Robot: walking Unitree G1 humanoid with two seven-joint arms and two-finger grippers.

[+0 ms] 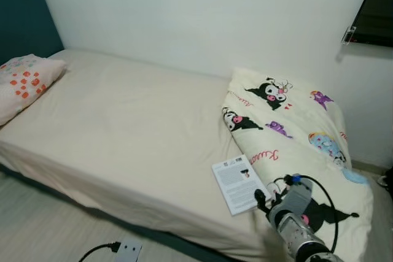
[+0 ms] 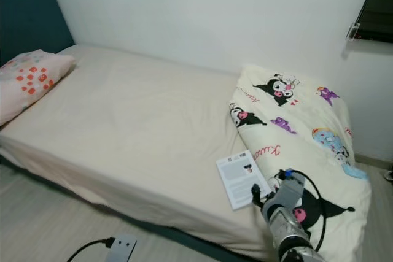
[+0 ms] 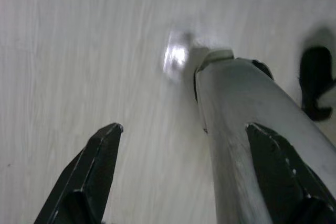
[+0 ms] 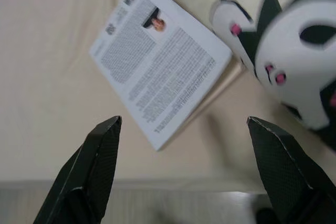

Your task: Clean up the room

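A white book [image 1: 237,183] lies back cover up near the front edge of the bed [image 1: 123,127], its right side against the folded cartoon-print blanket [image 1: 295,133]. My right gripper [image 1: 260,199] hovers just above the book's near corner, fingers open and empty. The right wrist view looks down on the book [image 4: 160,64] between the two spread fingers [image 4: 92,166], with the blanket's black-and-white character [image 4: 289,51] beside it. My left gripper [image 3: 184,171] hangs open over the pale wood floor [image 3: 79,51], next to a silver limb [image 3: 247,129] of the robot.
A pillow [image 1: 21,84] with orange squares rests at the head of the bed by the teal headboard [image 1: 24,19]. The grey camera mount of my left arm, with a black cable, hangs over the floor in front of the bed. A dark screen [image 1: 374,10] hangs on the wall upper right.
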